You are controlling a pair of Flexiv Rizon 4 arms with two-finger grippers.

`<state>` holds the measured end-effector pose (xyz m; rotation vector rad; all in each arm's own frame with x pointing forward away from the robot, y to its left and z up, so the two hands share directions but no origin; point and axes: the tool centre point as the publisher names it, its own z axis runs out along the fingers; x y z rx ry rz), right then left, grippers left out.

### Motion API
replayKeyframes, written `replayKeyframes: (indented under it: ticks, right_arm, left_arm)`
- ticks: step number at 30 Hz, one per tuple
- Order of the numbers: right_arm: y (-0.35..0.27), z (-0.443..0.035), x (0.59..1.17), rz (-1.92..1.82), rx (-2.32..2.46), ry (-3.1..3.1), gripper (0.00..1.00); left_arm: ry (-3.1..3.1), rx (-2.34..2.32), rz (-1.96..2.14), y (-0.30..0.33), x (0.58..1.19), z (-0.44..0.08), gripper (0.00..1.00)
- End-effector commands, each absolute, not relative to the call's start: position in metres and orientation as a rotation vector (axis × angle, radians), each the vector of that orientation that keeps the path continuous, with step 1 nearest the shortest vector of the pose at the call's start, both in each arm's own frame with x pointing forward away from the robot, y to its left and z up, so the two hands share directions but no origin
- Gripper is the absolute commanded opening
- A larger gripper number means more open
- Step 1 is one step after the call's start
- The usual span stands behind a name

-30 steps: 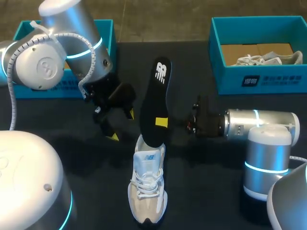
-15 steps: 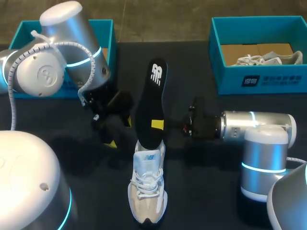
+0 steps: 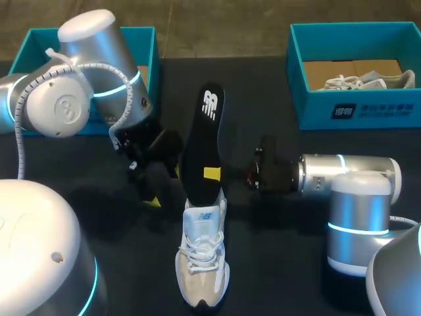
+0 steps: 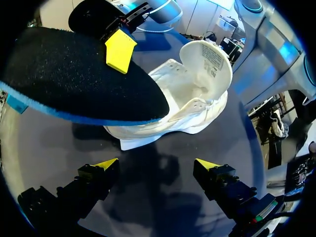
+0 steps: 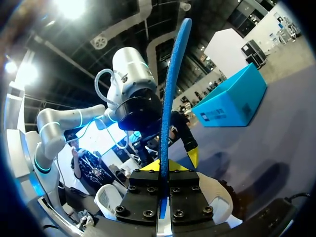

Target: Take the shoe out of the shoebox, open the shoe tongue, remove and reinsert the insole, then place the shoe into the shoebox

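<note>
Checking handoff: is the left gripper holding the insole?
No, the left gripper is open and empty; the right gripper pinches the insole.

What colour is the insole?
The insole is black with a blue edge, best seen in the left wrist view.

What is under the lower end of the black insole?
The white shoe, on the table. The insole, held by the right gripper, covers part of its opening; whether they touch cannot be seen.

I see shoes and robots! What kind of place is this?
Probably a robot practice table, not a shoe shop: a left arm and right arm reach over a black table with a teal shoebox, and the right gripper holds an insole over a sneaker.
</note>
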<state>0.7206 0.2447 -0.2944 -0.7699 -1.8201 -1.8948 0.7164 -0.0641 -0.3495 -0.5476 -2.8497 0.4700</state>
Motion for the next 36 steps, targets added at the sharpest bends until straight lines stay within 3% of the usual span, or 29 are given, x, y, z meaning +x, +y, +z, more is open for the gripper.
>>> replayKeyframes:
  ticks: [1, 36]
  right_arm:
    - [0.25, -0.295, 0.719, -1.902, -0.787, -1.815, 0.0]
    - [0.259, -0.29, 0.706, -1.93, -0.91, -1.807, 0.0]
  left_arm:
    - [-2.847, -0.551, 0.457, -0.067, 0.718, -0.352, 1.0]
    - [-2.93, -0.411, 0.493, -0.061, 0.704, -0.356, 1.0]
